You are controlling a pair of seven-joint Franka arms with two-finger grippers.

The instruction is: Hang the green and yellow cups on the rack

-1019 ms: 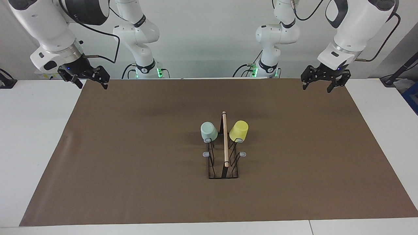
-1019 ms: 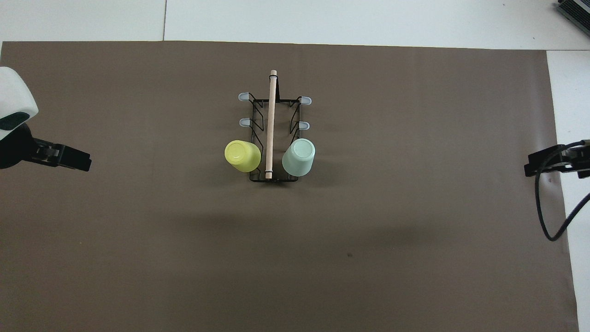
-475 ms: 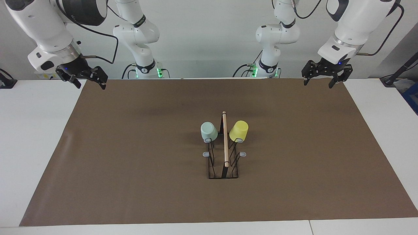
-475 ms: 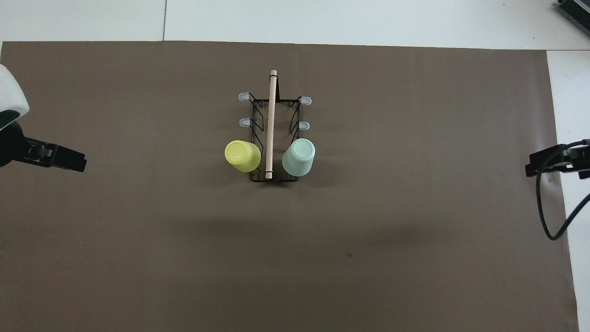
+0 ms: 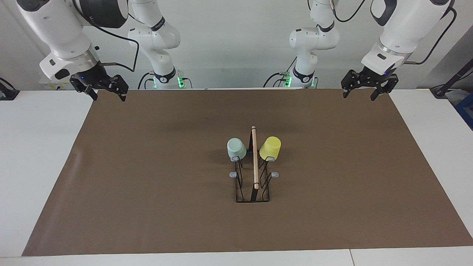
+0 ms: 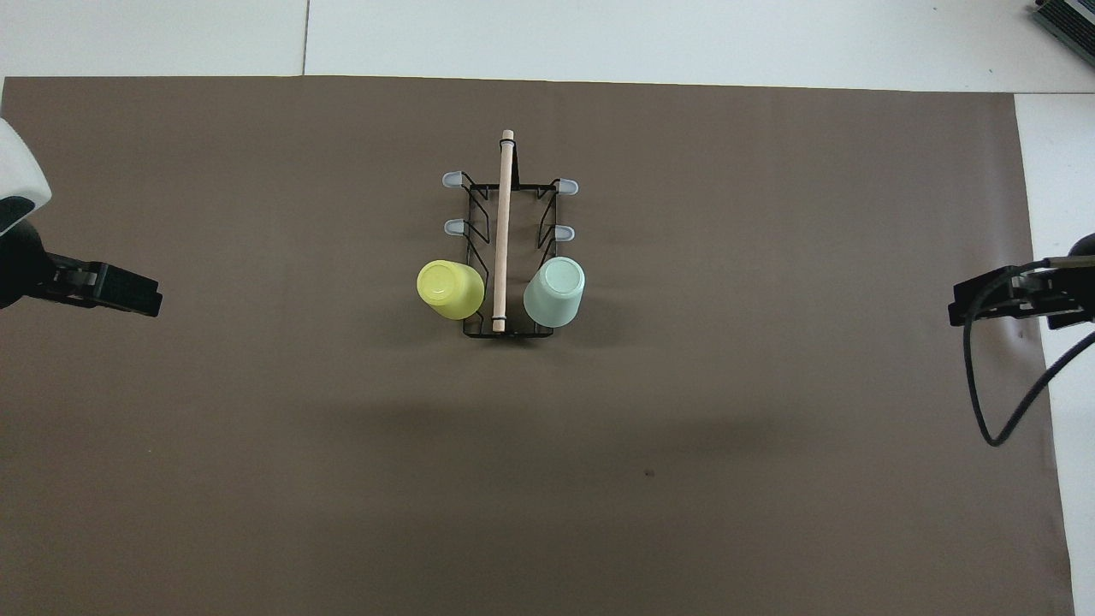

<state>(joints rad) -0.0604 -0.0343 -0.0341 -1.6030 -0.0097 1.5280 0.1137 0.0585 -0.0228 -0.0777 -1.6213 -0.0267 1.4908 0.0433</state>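
Observation:
The black wire rack (image 5: 253, 184) (image 6: 503, 248) with a wooden rod along its top stands in the middle of the brown mat. The green cup (image 5: 236, 148) (image 6: 554, 292) and the yellow cup (image 5: 270, 148) (image 6: 450, 289) hang upside down on the rack's two prongs nearest the robots, one on each side of the rod. My left gripper (image 5: 358, 96) (image 6: 128, 295) hovers open and empty over the mat's edge at the left arm's end. Over the edge at the right arm's end, my right gripper (image 5: 108, 98) (image 6: 971, 306) also stands open and holds nothing.
The brown mat (image 5: 147, 184) covers most of the white table (image 5: 37, 147). Several grey-tipped prongs (image 6: 452, 180) of the rack carry nothing. A black cable (image 6: 984, 411) loops down from the right arm near the mat's edge.
The right gripper has shifted a little toward the middle of the table. The left gripper has risen slightly. Cups and rack have not moved.

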